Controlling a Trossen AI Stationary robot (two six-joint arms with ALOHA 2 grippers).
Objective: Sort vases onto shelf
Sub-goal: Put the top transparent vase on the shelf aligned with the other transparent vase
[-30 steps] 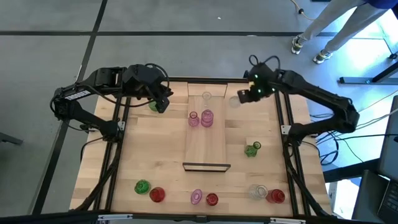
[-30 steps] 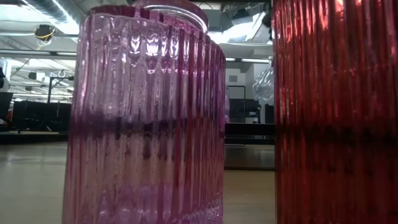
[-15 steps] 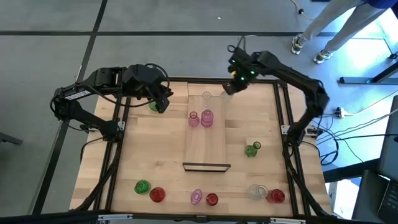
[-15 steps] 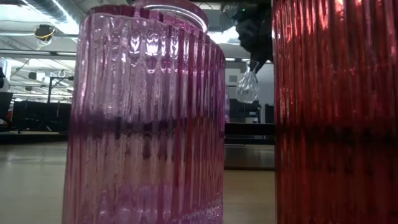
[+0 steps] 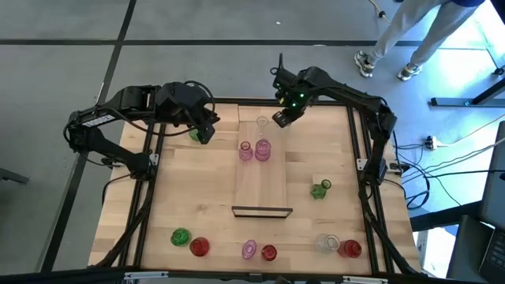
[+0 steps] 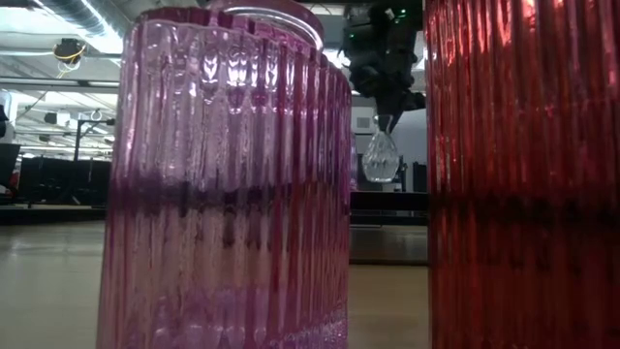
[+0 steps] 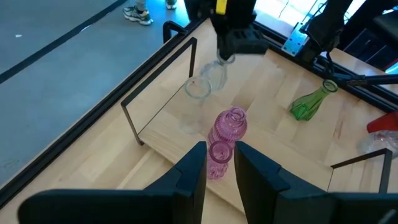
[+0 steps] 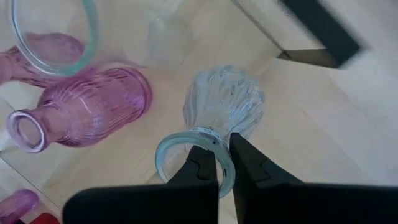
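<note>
So, high view: right tool (image 5: 281, 118) sits over the far end of the shelf (image 5: 262, 183), just beside the clear vase (image 5: 262, 121) already standing there; right arm is the near one. Low view: carried clear vase (image 6: 381, 155) hangs upright, long axis vertical, straight below the tool, clear of the plank. Right wrist view: fingers pinched shut on its rim (image 8: 194, 155). Left wrist view: left tool (image 7: 220, 163) is slightly open and empty, off the shelf's side.
</note>
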